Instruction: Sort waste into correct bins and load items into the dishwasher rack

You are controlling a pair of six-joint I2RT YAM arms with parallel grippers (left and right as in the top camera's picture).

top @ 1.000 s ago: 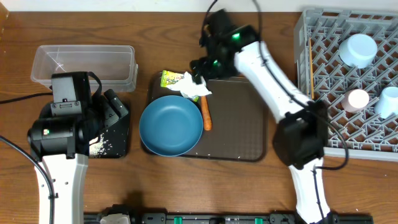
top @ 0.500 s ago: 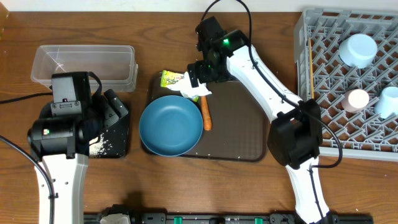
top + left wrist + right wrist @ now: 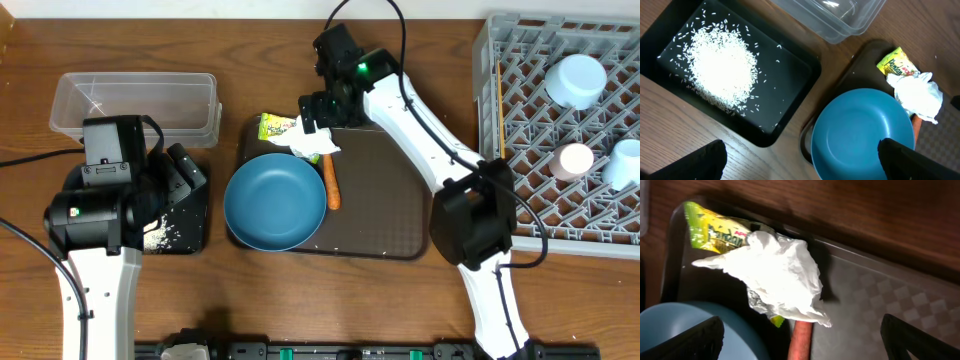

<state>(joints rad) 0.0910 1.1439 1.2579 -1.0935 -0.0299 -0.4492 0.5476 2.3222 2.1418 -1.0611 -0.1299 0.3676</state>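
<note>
A crumpled white tissue lies on a yellow-green wrapper at the brown tray's back left corner. An orange carrot lies just in front, beside a blue plate. My right gripper hovers open above the tissue and carrot, holding nothing. My left gripper is open and empty over the gap between the plate and the black tray, which holds loose rice. The clear tub stands behind it.
The brown serving tray sits mid-table. At the right stands the grey rack with white cups and chopsticks along its left side. Bare wood lies in front of the trays.
My right gripper has shifted left, ending over the tissue. The left arm has not moved.
</note>
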